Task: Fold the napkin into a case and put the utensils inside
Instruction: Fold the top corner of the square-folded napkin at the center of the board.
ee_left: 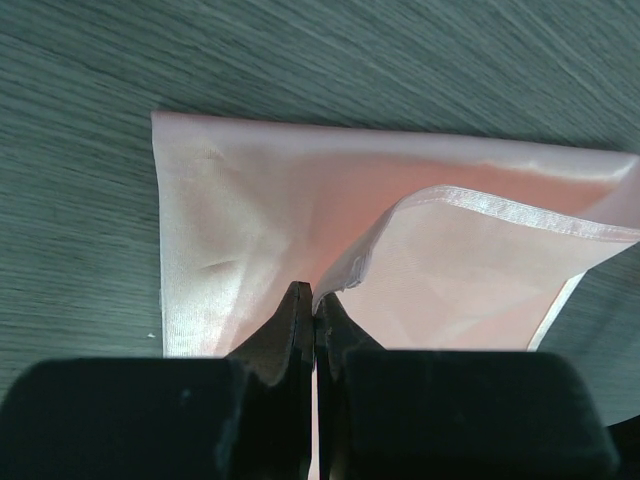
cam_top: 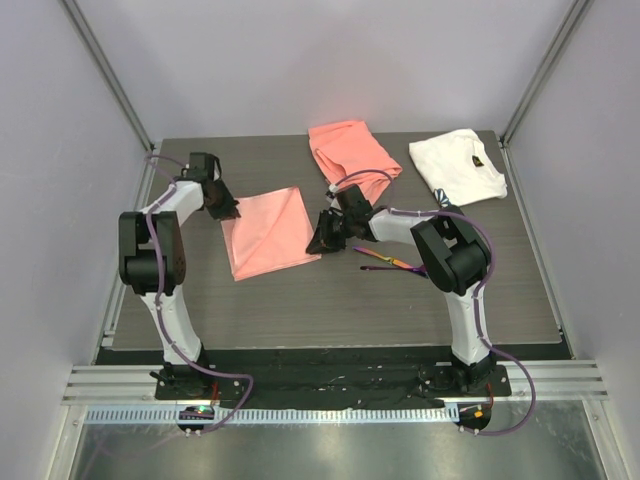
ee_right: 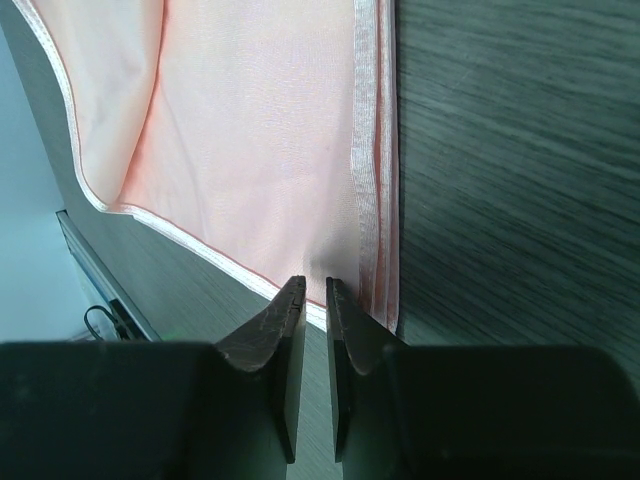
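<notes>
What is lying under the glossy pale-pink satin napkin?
Only the dark wood-grain table shows around the napkin. The folded cloth is opaque, so anything beneath is covered. The two slim metal utensils lie apart, to its right.

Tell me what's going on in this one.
Two robot arms are working on the thin, glossy pale-pink napkin, which lies in layers on the dark wood-grain table. The left gripper is shut on a layer of the cloth at its left side. The right gripper sits at the hemmed right edge with its jaws a narrow gap apart; whether it grips is unclear. The two slim metal utensils lie loose on the table beside the right arm, not yet inside anything.
</notes>
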Available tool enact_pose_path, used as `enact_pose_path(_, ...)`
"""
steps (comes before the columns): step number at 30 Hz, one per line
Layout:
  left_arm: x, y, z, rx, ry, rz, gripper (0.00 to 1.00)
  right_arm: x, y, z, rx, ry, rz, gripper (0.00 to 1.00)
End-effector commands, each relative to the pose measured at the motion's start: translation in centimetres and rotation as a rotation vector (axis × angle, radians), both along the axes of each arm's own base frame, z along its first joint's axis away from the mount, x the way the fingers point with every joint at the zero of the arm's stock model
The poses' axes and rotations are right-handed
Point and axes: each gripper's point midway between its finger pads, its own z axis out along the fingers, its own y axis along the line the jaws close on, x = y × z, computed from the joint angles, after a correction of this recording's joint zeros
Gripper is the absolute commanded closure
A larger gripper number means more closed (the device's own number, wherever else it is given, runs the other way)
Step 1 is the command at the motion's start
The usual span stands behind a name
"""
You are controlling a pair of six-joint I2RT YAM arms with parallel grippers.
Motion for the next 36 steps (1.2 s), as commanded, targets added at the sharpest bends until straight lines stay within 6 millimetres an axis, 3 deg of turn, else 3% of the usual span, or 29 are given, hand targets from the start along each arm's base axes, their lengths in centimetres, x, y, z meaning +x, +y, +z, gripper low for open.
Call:
enact_pose_path(1,0.6,0.4,0.6,0.021,-0.010,-0.010,0.98,-0.2,-1.1,-2.1,-0.066,0.009,-0.018,0.79)
enact_pose_path(5,0.9,0.7,0.4,0.038,-0.007,-0.014,0.98,-0.3,-1.0,-2.1,-0.061,0.013,-0.016,0.80)
enact_pose_path(6,1.1,2.0,0.4,0.039,-0.004,0.014,0.98,-0.3,-1.0,-2.1,-0.062,0.011,-0.014,0.80)
enact_pose_path(11,0.9,2.6,0.1,0.055,0.018,0.023,0.98,-0.4,-1.0,-2.0,-0.061,0.011,-0.013,0.80)
enact_pose_path(24,-0.3,2.1,-1.0,0.011,0.068,0.059,0.97,-0.2,-0.9,-1.7,-0.056,0.002,-0.007,0.80)
enact_pose_path(30,-0.3,1.7,-1.5,-0.011,0.083,0.058,0.98,1.7,0.2,0.9,-0.023,-0.055,-0.020,0.78)
enact_pose_path(33,-0.3,1.8,-1.7,-0.007,0.086,0.060,0.97,3.6,1.8,3.0,0.023,-0.123,-0.021,0.73)
enact_pose_path(36,-0.3,1.8,-1.8,-0.005,0.091,0.063,0.97,5.9,3.6,3.6,0.049,-0.162,-0.020,0.68)
